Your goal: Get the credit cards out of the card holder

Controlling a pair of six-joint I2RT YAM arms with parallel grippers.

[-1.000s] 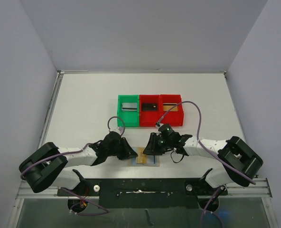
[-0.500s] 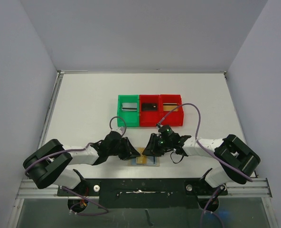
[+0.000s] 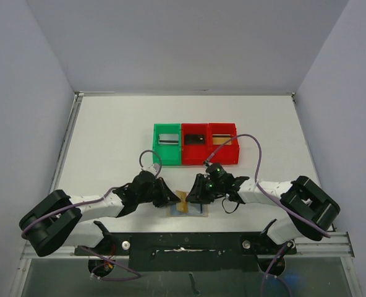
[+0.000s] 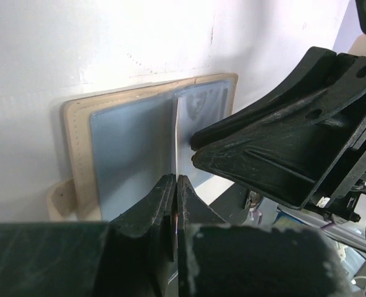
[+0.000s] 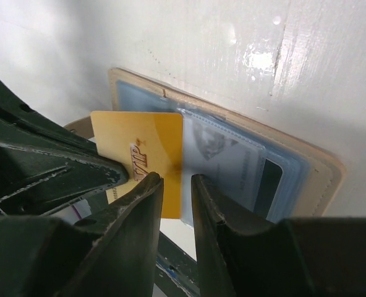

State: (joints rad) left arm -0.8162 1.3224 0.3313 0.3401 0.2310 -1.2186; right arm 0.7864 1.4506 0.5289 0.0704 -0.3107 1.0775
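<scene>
The open card holder (image 5: pixel 282 158) lies on the counter (image 3: pixel 115 136), just ahead of the left pincer (image 4: pixel 174 185) and beneath the half-open right pincer (image 5: pixel 175 185). The nearer left pincer is clamped on the gold card (image 5: pixel 136 142), whose long axis runs along the pocket mouth.

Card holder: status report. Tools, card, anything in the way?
Left tool shut on the gold card. Card almost out of the card holder. Right tool part open, tips on the card holder, close beside the card.
</scene>
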